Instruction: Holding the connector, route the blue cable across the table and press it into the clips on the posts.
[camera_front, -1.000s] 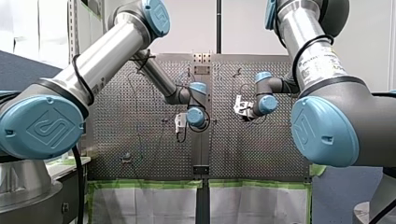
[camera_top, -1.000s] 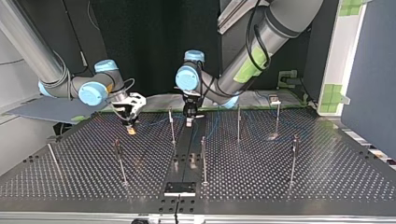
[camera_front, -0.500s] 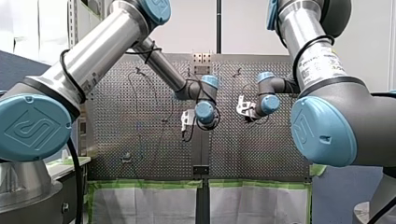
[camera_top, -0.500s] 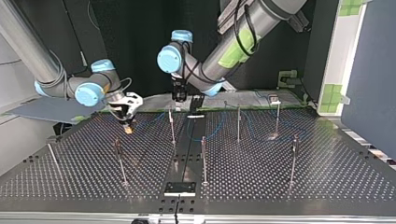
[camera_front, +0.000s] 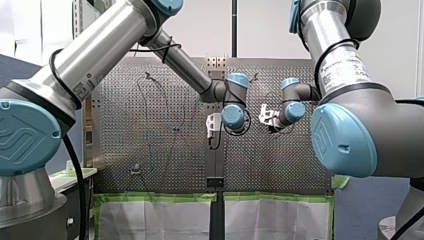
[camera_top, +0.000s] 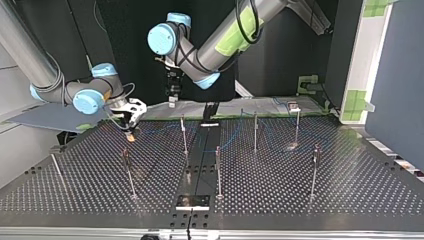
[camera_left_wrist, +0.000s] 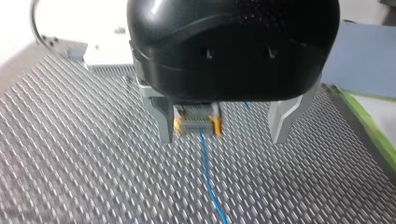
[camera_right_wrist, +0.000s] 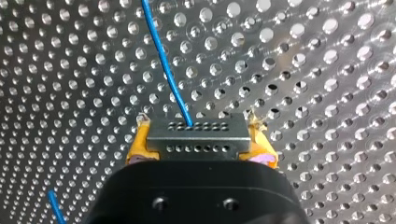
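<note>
Above the perforated metal worktop, my right arm's yellow-padded tool is clamping the small grey multi-hole connector, and the thin blue cable is trailing from it across the holes. My left arm's black tool is hanging with its metal fingers spread wide.

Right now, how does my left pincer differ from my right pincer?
My left pincer is open, bare metal fingers apart; my right pincer is shut on the connector with yellow pads. In the top view, my left pincer hangs high above the table, while my right pincer sits low near it. Both have black bodies.
</note>
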